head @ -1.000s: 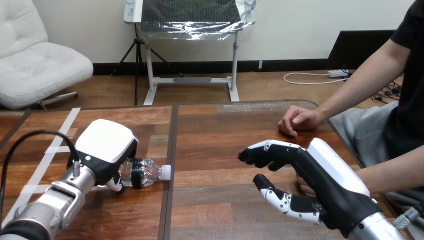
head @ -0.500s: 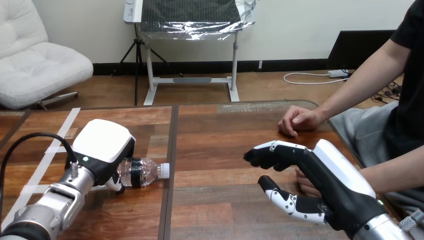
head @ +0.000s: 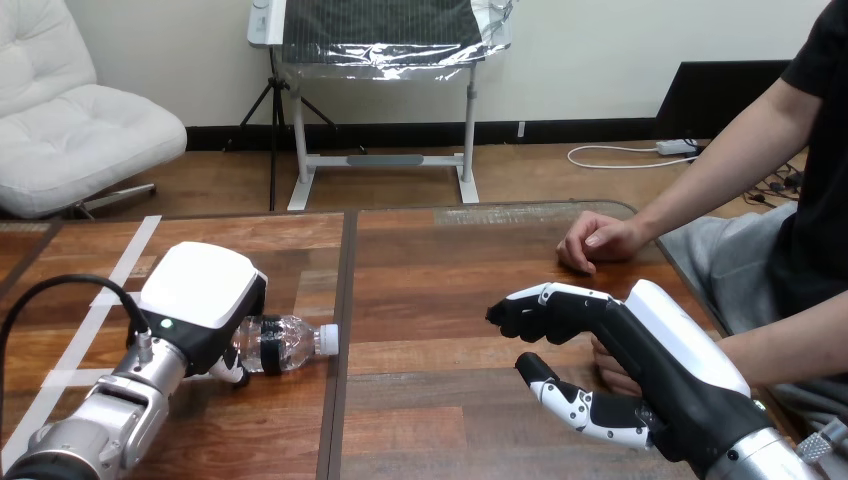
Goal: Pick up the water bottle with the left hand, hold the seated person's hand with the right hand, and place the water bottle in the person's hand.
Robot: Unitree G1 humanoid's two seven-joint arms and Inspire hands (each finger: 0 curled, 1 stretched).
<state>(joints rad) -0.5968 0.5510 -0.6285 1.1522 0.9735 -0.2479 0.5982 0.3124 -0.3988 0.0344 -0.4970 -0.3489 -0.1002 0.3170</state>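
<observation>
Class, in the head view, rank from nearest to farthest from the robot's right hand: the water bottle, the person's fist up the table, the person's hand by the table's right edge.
From the right hand:
1. Person's hand by the right edge, just behind it.
2. Person's fist, farther up the table.
3. Water bottle, lying at the left.

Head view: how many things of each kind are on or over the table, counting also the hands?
water bottle: 1
robot hands: 2, the left hand and the right hand
person's hands: 2, the person's far hand and the person's near hand, partly behind the right hand
total: 5
</observation>
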